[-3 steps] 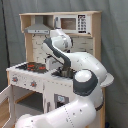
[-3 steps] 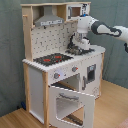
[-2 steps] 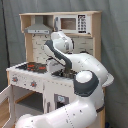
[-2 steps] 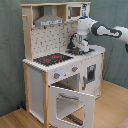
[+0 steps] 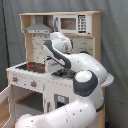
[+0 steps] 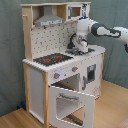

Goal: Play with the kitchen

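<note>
Showing the Franka arm reaching over the toy kitchen [image 6: 60,75], its gripper [image 6: 79,48] low above the grey sink [image 6: 79,51] beside the black faucet [image 6: 73,42], right of the red-ringed hob [image 6: 52,59] in the second exterior view; finger state cannot be told.

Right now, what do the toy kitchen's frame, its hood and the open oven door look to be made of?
The frame looks like light, unpainted wood: pale tan, matte, though grain is hard to make out. The hood is flat grey, perhaps painted wood or plastic; it shows no metallic shine. The open oven door looks white-painted board around a see-through pane, probably clear plastic.
</note>
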`<state>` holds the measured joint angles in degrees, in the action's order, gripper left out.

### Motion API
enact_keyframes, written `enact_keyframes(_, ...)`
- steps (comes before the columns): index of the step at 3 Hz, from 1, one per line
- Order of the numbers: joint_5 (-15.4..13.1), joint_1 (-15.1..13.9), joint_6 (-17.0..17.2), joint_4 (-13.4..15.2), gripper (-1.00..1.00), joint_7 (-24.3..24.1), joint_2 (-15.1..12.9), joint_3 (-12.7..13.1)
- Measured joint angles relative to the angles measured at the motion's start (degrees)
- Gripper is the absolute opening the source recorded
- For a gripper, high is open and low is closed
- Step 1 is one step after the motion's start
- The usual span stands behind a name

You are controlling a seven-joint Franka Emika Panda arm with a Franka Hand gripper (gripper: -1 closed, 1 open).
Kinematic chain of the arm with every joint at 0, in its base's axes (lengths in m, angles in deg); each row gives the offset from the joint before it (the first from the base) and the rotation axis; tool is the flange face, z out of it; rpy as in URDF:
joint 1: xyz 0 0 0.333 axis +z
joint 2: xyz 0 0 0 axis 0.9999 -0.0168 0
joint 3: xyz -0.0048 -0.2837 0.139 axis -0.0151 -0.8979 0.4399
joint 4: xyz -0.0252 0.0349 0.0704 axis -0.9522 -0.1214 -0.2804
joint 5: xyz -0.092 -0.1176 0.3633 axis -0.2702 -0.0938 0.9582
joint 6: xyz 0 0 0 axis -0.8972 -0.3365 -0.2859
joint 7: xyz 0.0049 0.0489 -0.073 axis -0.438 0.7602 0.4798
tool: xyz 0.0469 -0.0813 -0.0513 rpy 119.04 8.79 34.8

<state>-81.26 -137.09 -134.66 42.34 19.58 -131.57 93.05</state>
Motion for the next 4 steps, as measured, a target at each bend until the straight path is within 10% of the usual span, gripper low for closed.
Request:
enact_keyframes(3, -0.04, 0.01, 11.29, -0.32, 1.0, -4.43, 0.19, 11.67)
enact_keyframes(4, -0.28, 5.7, 11.5, 0.02, 1.0, -5.2, 0.51, 11.82)
